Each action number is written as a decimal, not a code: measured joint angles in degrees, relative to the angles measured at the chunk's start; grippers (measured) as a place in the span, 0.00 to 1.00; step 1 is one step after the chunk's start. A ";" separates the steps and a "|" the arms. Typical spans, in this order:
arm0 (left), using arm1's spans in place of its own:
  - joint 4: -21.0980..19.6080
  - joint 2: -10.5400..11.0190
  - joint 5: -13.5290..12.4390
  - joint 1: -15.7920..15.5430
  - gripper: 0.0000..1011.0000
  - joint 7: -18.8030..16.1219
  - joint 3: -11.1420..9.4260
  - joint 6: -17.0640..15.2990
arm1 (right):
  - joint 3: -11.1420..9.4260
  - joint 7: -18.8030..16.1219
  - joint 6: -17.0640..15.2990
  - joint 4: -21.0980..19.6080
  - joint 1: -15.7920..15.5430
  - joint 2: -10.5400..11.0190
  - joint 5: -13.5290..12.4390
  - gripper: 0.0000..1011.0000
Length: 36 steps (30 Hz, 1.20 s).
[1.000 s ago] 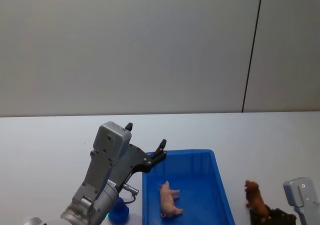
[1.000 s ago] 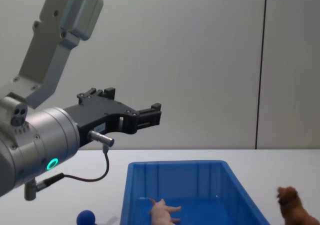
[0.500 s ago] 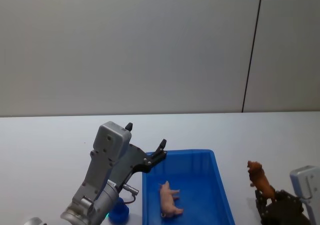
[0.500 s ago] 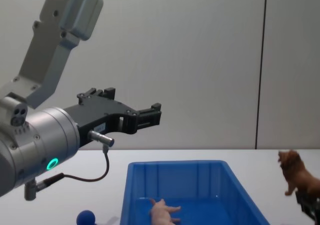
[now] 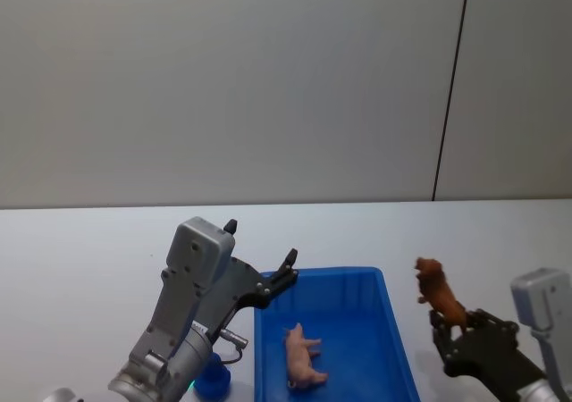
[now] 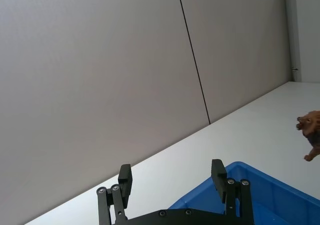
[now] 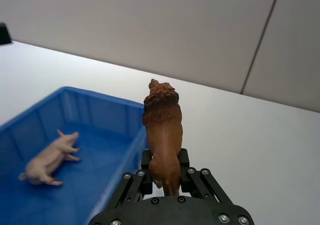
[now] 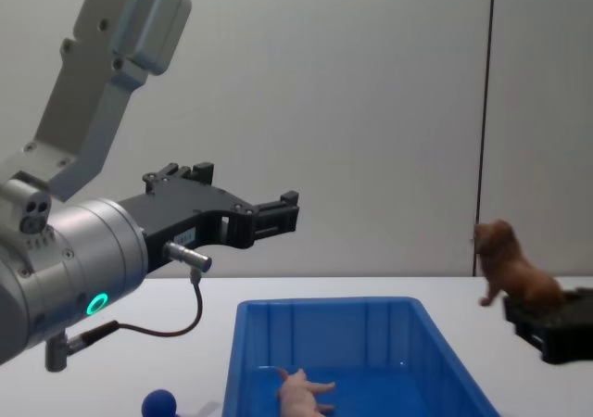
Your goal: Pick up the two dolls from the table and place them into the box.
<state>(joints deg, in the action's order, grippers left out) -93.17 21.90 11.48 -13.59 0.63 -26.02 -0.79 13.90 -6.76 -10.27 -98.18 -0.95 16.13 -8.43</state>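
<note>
The right gripper [image 5: 444, 329] pinches the brown doll [image 5: 435, 291], held high beside the box [image 5: 340, 272] so its legs should clear the rim. 1 pink doll [image 5: 301, 355] lies inside. The left gripper [image 5: 261, 243] hangs spread, idle.

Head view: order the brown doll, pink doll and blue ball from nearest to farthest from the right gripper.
1. Brown doll, held in the right gripper.
2. Pink doll, lying inside the box.
3. Blue ball, left of the box.
</note>
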 joint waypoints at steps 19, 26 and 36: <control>0.00 0.00 0.00 0.00 0.99 0.00 0.00 0.00 | 2.40 -9.73 -1.48 4.45 6.33 -4.56 -0.77 0.42; 0.00 0.00 0.00 0.00 0.99 0.00 0.00 0.00 | 2.67 -10.08 -2.07 5.67 7.45 -5.41 -1.18 0.64; 0.00 0.00 0.00 0.00 0.99 0.00 0.00 0.00 | 2.20 -6.54 -2.14 5.75 7.49 -5.60 -2.21 0.93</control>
<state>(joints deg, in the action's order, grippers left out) -93.18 21.89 11.48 -13.59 0.63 -26.02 -0.80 16.10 -13.30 -12.41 -92.43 6.54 10.53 -10.64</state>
